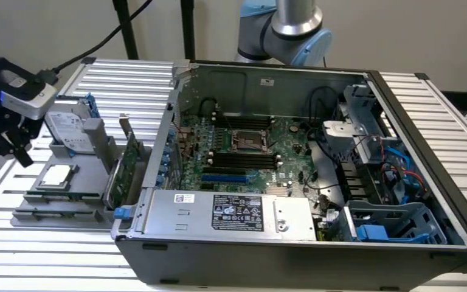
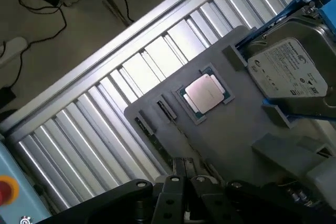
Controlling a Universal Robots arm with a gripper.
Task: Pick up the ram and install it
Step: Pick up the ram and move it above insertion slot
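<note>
Long, narrow green ram (image 1: pixel 63 197)

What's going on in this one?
A single robot arm has its tool hovering over the gray parts tray beside the open computer case. The tray carries a hard drive, a processor chip and an upright expansion card. What looks like the ram sits in the tray's front slot, not picked up. The motherboard's memory slots look empty.

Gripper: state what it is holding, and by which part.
Nothing appears to be held. The gripper hangs above the gray parts tray, near the CPU.
</note>
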